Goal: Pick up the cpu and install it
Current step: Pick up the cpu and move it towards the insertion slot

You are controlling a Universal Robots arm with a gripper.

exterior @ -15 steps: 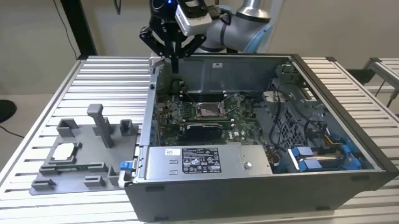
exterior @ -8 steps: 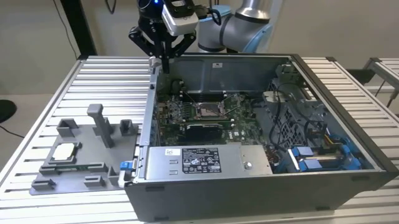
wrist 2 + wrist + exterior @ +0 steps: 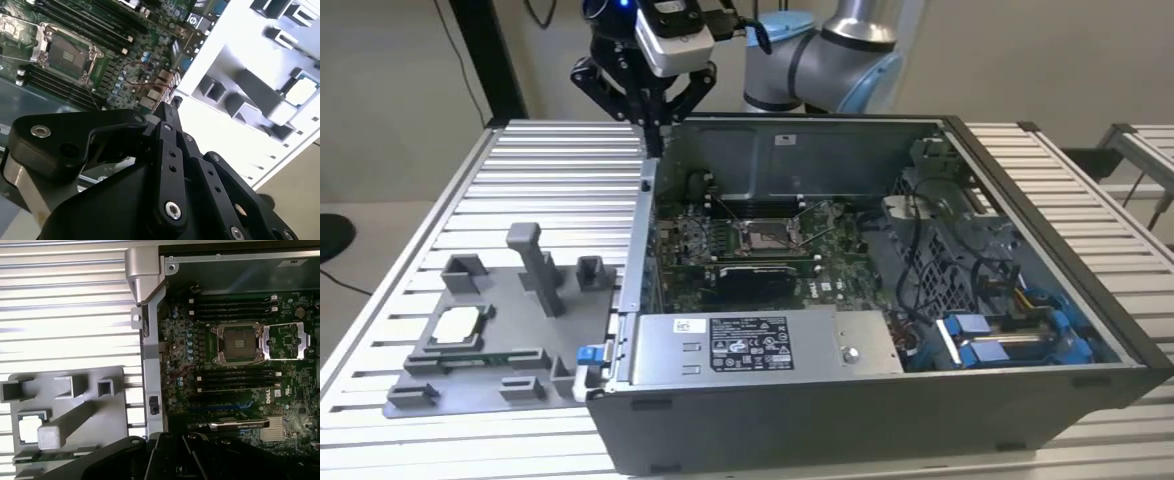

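While my gripper hangs pressed together, empty, by the case wall | step: reach cpu | pickup needs fingers spread.

The cpu sits in the fixture on the table, at the exterior view's left of the case. The socket lies inside the case, the gripper above its wall

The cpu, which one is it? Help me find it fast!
Find the big open computer case. On the exterior view's left of it lies a grey plastic fixture. The cpu is the small flat square in it, pale and silvery while everything around it is grey.
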